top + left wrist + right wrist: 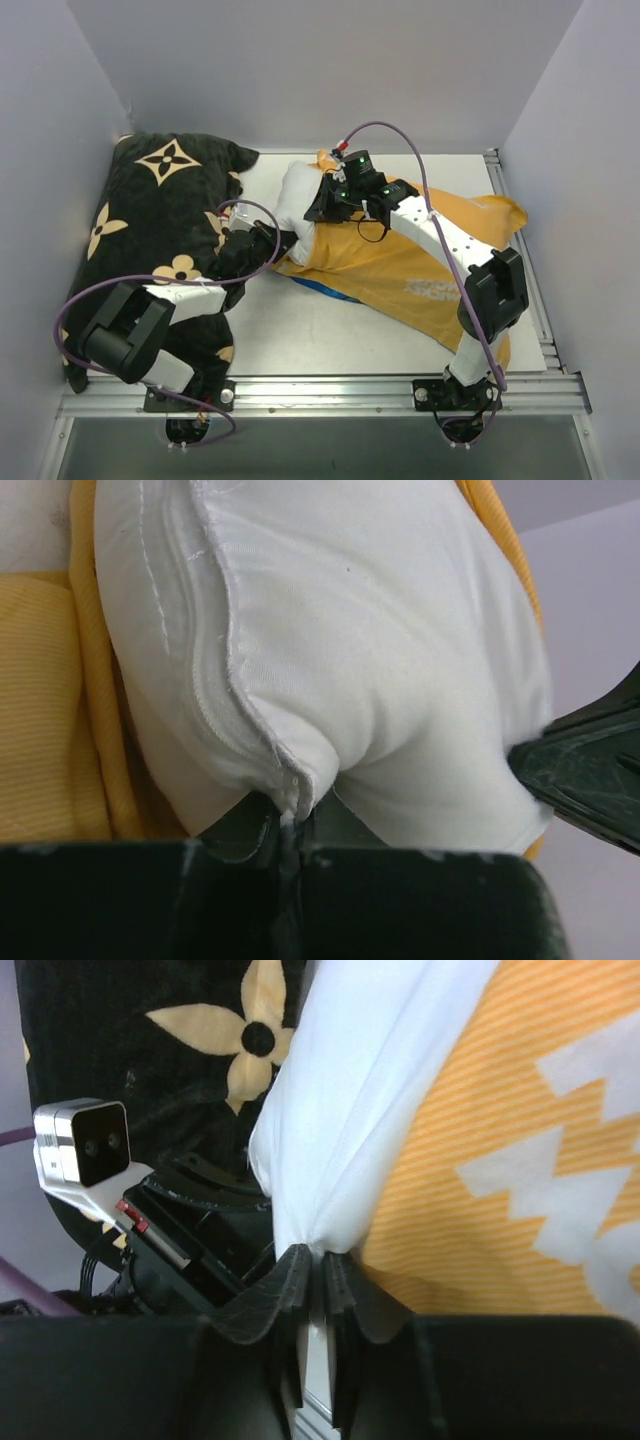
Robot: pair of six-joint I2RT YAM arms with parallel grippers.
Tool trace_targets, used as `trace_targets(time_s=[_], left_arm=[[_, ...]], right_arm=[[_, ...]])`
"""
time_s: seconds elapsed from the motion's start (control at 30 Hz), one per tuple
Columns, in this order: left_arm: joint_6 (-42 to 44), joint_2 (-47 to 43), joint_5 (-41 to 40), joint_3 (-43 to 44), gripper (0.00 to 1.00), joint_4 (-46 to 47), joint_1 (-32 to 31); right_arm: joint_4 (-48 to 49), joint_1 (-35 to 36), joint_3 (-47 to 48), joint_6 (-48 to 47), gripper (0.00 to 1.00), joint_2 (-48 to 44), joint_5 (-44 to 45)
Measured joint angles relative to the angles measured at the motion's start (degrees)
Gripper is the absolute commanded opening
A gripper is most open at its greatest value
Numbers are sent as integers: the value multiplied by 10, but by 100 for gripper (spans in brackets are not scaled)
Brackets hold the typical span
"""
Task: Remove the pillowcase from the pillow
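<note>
The white pillow point(296, 192) sticks out of the left end of the orange-yellow pillowcase point(400, 265), which lies across the middle of the table with a blue edge showing underneath. My left gripper point(283, 238) is shut on a seam fold of the pillow's exposed end, and in the left wrist view point(290, 818) the white fabric point(380, 650) bulges above the jaws. My right gripper point(322, 208) is shut on white pillow fabric too, which the right wrist view point(318, 1260) shows beside the lettered pillowcase point(520, 1140). The rest of the pillow is hidden inside the case.
A black cushion with tan flower marks point(160, 210) fills the left side of the table, under my left arm. White walls stand at the back and sides. A metal rail point(330, 385) runs along the near edge.
</note>
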Motion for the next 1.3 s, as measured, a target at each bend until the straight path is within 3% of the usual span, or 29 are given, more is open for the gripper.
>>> trace_targets(time_s=[0.03,0.13,0.23,0.4,0.63,0.87,0.97,1.0,1.07,1.1,1.17,1.2,1.3], left_arm=[[1,3,2,1,0,2,2],[0,0,-10,4,0,2,7],[1,-26,-51,5,0,-30,5],[10,-82,-119,10,0,-100,-13],[31,-127,-213,40,0,-207,-41],[55,-151,-252,55,0,-250,-60],[63,-159,-257,56,0,-263,-63],[66,-161,-257,57,0,-264,-63],[73,-163,-257,57,0,-266,-63],[76,-165,-257,58,0,-269,-63],[82,-166,-259,64,0,-278,-63],[86,-166,-258,68,0,-281,-62],[89,-166,-238,86,0,-293,-44]], right_arm=[[-13,0,11,-7,36,1,3],[-55,2,45,-30,65,0,8],[-91,4,66,-59,78,-17,32],[-156,7,39,-92,83,-120,104],[-190,10,-121,-100,84,-321,209],[-222,1,-167,-100,85,-298,300],[-222,-17,-167,-100,77,-264,320],[-222,-25,-166,-101,58,-253,323],[-223,-36,-165,-103,36,-236,332],[-224,-39,-165,-103,21,-234,337],[-223,-46,-165,-104,12,-237,342],[-222,-49,-166,-104,3,-242,341],[-209,-83,-183,-105,0,-273,325]])
